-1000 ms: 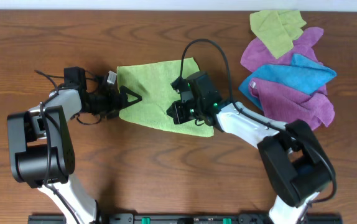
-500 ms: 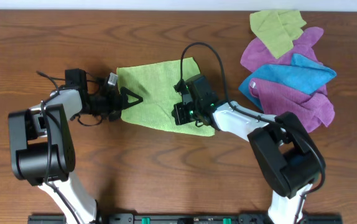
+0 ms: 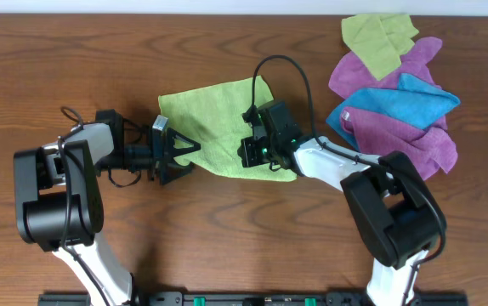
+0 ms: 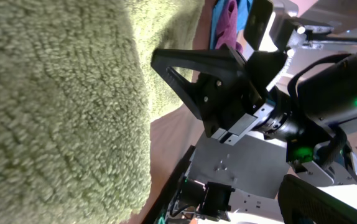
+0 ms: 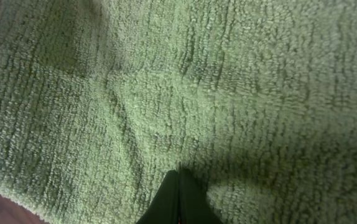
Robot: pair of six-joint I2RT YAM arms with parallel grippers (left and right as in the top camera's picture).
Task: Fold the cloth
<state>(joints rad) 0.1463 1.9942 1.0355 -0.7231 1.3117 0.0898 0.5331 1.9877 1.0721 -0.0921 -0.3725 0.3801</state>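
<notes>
Left gripper (image 3: pixel 184 155) gapes wide at the cloth's (image 3: pixel 214 119) left edge; right gripper (image 5: pixel 177 183) rests closed on it; the cloth lies spread, folding seemingly not yet done

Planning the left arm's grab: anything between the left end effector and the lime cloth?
Nothing visible. The open left end effector sits at the left edge of the cloth; the shut right end effector rests on it farther right.

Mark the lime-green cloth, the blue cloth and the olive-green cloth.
lime-green cloth (image 3: pixel 214 115), overhead view, bare middle.
blue cloth (image 3: pixel 407 99), overhead view, middle of its visible band.
olive-green cloth (image 3: pixel 376 38), overhead view, its middle.
</notes>
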